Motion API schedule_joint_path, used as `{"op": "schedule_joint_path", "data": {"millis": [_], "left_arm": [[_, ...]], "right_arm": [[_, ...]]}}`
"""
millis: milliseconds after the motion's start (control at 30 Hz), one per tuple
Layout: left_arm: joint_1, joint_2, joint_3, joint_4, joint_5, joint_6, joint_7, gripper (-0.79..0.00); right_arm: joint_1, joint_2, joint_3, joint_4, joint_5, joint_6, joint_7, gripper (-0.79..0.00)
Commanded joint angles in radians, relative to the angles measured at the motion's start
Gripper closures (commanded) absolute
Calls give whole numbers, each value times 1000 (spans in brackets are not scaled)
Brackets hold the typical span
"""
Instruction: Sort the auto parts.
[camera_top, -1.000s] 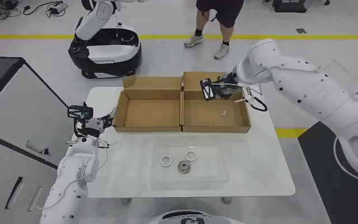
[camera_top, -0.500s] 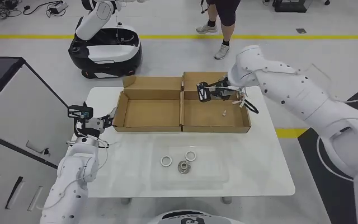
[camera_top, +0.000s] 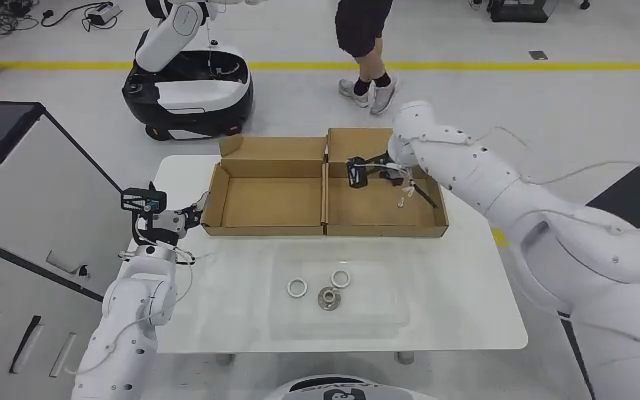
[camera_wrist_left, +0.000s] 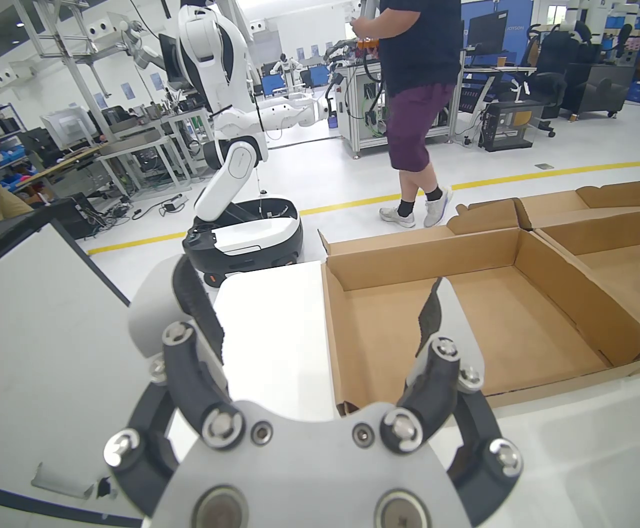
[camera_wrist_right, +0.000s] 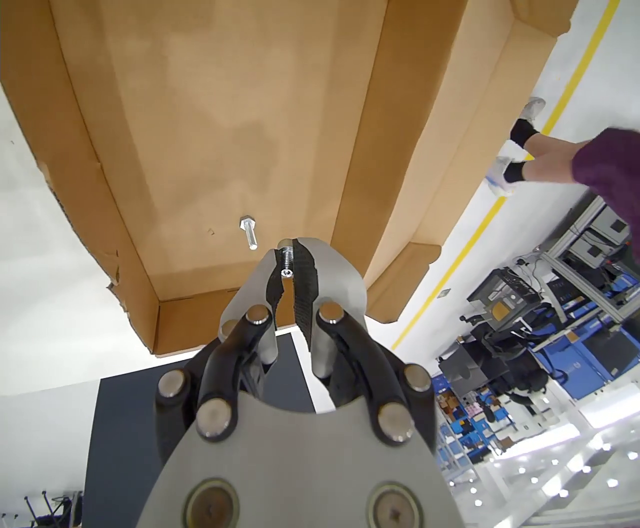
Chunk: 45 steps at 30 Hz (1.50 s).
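**Sorting at an early stage.** The counter (camera_top: 470, 300) carries two open cardboard boxes side by side, the left box (camera_top: 270, 200) and the right box (camera_top: 370, 215). The right tool (camera_wrist_right: 287, 257) hangs over the right box, closed on a held bolt (camera_wrist_right: 286, 265). The left tool (camera_wrist_left: 310, 275), fingers spread and carrying nothing, sits beside the left box's outer wall. A ring (camera_top: 297, 288), a second ring (camera_top: 341, 278) and a toothed disc (camera_top: 327, 297) lie unsorted near the counter's front, well apart from both boxes. One loose bolt (camera_wrist_right: 248, 232) already lies on the right box's floor. Only the box walls seem likely to obstruct later transfers.
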Motion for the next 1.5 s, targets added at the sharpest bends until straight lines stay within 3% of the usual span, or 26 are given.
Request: {"op": "schedule_joint_path", "data": {"millis": [0, 233, 500, 800, 1467], "left_arm": [[0, 0, 0, 0, 0, 0, 0, -785], [0, 0, 0, 0, 0, 0, 0, -785], [0, 0, 0, 0, 0, 0, 0, -785], [0, 0, 0, 0, 0, 0, 0, -785], [0, 0, 0, 0, 0, 0, 0, -785]], "right_arm": [[-1, -26, 0, 48, -16, -12, -12, 0], [-22, -121, 0, 218, -86, -84, -84, 0], [-44, -195, 0, 312, -98, -84, -84, 0], [-55, -233, 0, 352, -80, -84, -91, 0], [-84, -260, 0, 444, -135, -84, -200, 0]]}}
